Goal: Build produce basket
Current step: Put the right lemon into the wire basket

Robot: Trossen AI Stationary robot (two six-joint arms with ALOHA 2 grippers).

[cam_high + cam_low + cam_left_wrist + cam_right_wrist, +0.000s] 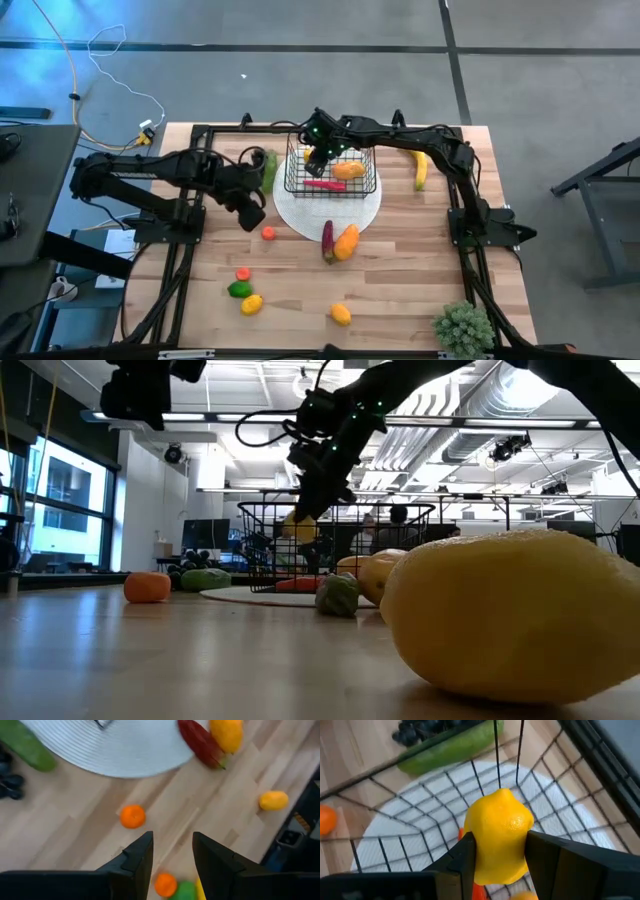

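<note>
Lemon [499, 836] sits clamped in right pincer [501, 854] — inside basket [331, 168].

My right tool [497, 852] grips a yellow lemon [499, 834] just inside the open top of the black wire-mesh basket [332, 172], which stands upright. Inside, beneath my tool, lie an orange piece [348, 170] and a red piece [324, 185]. A green cucumber [451, 748] and dark grapes [417, 732] lie outside the basket's far wall.
</note>
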